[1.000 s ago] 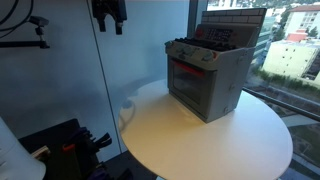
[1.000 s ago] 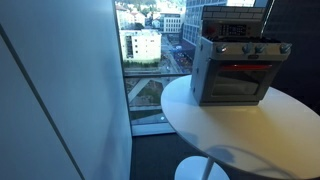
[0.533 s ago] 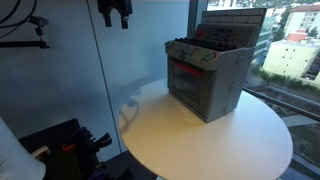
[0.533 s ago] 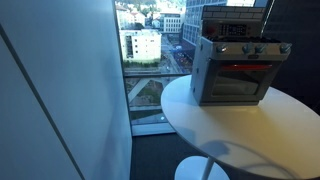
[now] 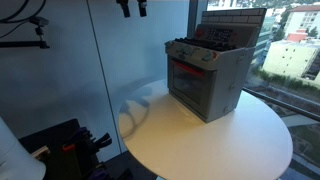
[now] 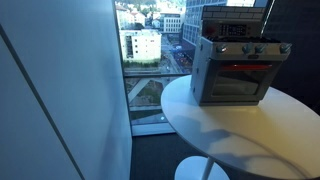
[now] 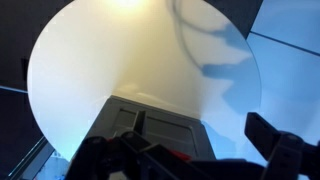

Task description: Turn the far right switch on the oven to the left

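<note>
A grey toy oven with a red-handled door stands at the back of a round white table. It shows in both exterior views. A row of small knobs runs along its front top edge; single knobs can be told apart. My gripper hangs high at the top edge of the exterior view, left of the oven and well above the table. In the wrist view the gripper is open and empty, looking down on the oven's front door and the table.
A glass wall and window with a city view stand behind the table. Dark equipment with cables sits low beside the table. The table stands on a single pedestal.
My gripper has moved right and upward along the top of the exterior view, now partly out of frame. The oven has not moved.
</note>
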`<state>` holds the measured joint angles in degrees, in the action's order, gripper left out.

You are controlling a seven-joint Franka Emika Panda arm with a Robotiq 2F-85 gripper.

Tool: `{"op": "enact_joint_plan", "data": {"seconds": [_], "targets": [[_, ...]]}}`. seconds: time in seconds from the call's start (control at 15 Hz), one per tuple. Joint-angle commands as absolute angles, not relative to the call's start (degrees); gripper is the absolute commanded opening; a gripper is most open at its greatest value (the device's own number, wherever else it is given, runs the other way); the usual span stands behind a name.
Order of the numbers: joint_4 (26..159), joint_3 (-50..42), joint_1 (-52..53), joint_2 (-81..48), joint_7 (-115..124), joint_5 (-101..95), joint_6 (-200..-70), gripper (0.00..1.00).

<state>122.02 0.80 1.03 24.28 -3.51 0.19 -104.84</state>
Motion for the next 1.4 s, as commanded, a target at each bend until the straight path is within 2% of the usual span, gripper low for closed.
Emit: {"op": "enact_joint_plan", "data": {"seconds": [0.0,0.87,1.33], "targets": [[119.03,0.01,-1.41,22.91,0.35,-2.12,-106.8,1.0],[121.36,-1.57,-8.04,19.52,13.58,-6.31,-122.26,1.0],[121.4,-1.89,-7.29,19.25,12.19,-5.24,-121.49,1.0]]}}
